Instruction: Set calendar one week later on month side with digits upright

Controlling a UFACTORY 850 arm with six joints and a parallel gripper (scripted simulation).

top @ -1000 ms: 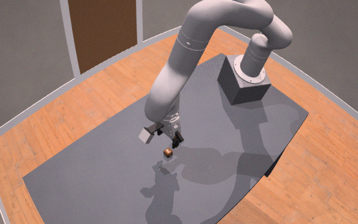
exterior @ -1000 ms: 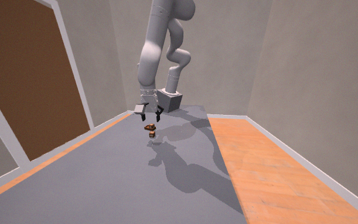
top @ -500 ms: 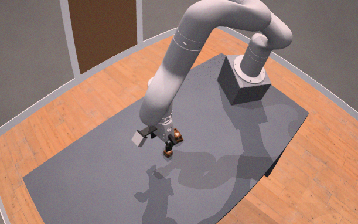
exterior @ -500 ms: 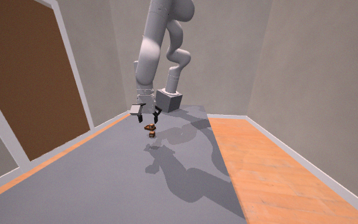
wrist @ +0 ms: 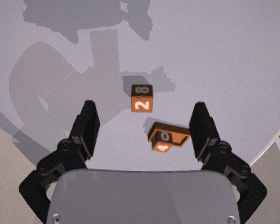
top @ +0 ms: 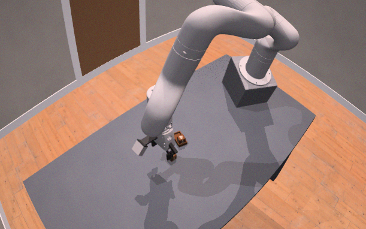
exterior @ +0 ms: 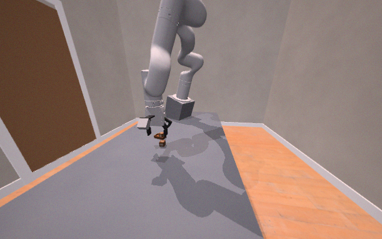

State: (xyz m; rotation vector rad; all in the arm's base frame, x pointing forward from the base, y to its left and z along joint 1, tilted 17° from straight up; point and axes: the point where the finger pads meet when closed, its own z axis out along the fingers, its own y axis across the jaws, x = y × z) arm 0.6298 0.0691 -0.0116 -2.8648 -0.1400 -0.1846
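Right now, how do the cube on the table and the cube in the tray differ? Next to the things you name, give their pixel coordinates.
The table cube [top: 174,157] [exterior: 162,143] [wrist: 142,104] sits outside the tray [top: 177,132] [exterior: 155,136] [wrist: 156,127]; the tray cube [top: 181,138] [exterior: 161,134] [wrist: 162,146] sits within it. In the wrist view, the table cube shows a 2 and an 8, while the tray cube shows a 4 and a 0. Both are brown with pale digits, and neither is between the fingers of the open end effector [top: 162,151] [exterior: 157,134] [wrist: 145,131].

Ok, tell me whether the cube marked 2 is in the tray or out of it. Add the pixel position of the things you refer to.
Out: in the wrist view, the cube marked 2 [top: 174,157] [exterior: 162,143] [wrist: 142,104] sits apart from the tray [wrist: 180,129].
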